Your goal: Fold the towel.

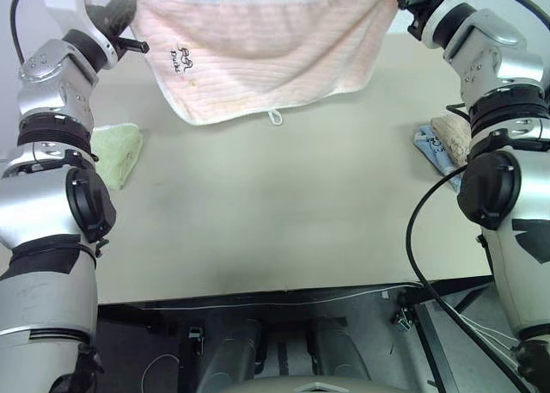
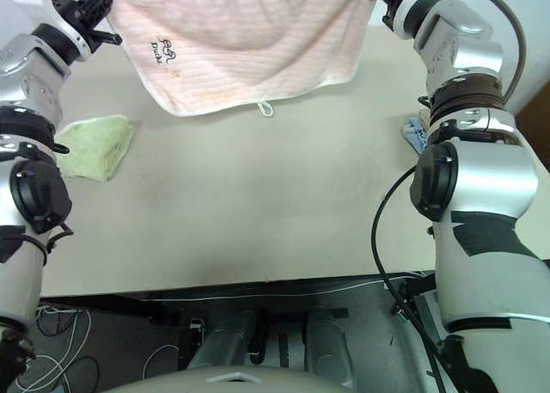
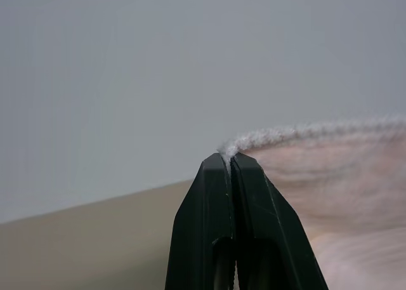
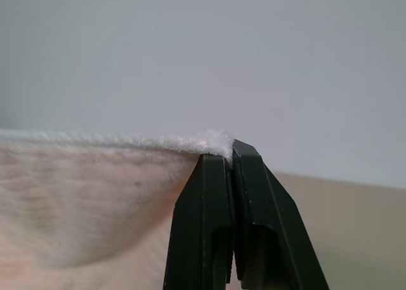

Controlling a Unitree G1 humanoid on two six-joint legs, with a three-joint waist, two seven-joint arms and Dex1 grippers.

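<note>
From the head views, the pale pink-white terry towel hung stretched above the beige worktop, its long axis running left to right, white loop dangling lowest. In the left wrist view, the left claw was clamped on one top corner. In the right wrist view, the right claw pinched the other.

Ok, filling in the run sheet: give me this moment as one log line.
step: lift | towel: stretched in air above table | left gripper: shut on corner | right gripper: shut on corner | fold: not yet done
</note>
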